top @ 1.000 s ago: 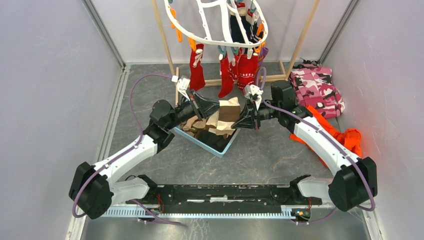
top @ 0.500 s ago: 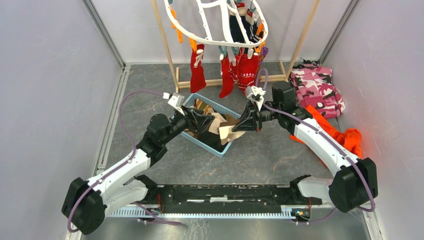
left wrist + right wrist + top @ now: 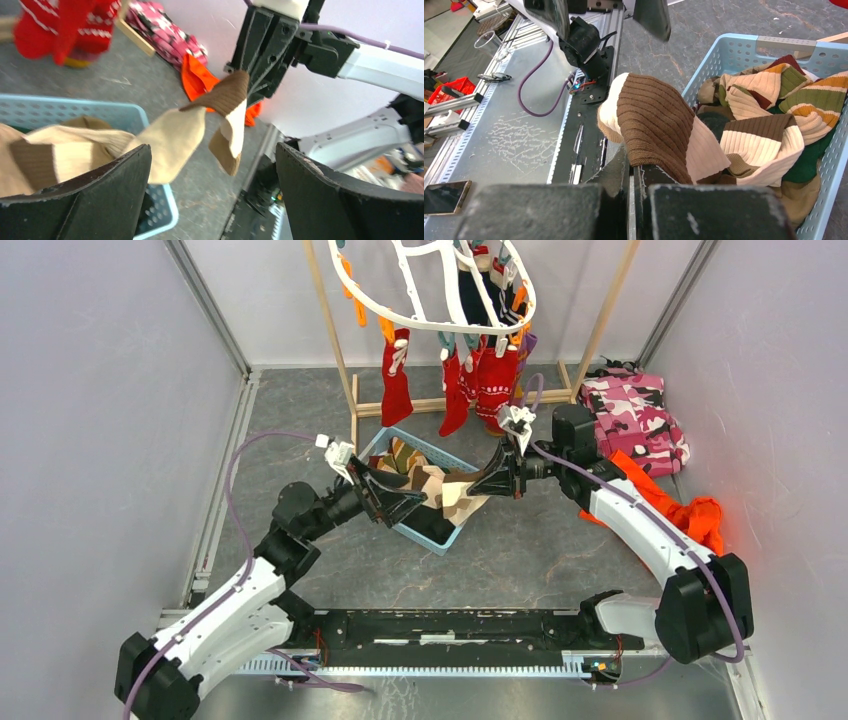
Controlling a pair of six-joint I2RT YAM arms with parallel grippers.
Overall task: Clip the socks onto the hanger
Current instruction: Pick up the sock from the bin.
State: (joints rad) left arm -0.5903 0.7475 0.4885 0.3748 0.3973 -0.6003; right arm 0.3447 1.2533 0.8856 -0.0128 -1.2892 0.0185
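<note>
Since the right pincer (image 3: 634, 175) pinches the beige-brown sock (image 3: 651, 120) by one end, it drapes up out of the basket (image 3: 421, 535) on the desk (image 3: 520, 550); left pincer (image 3: 211, 150) spread beside it, probably to regrip; hanger (image 3: 372, 306) above, behind.

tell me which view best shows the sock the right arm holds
Right wrist: the sock is large and sharp, pinched in the right end effector. Left wrist shows it dangling, slightly blurred; top view shows it small.

Cropped hanger (image 3: 405, 320) at top edge. Blurred red socks (image 3: 60, 25) in left-wrist view. Hid basket (image 3: 734, 52) floor under sock pile (image 3: 774, 100).
</note>
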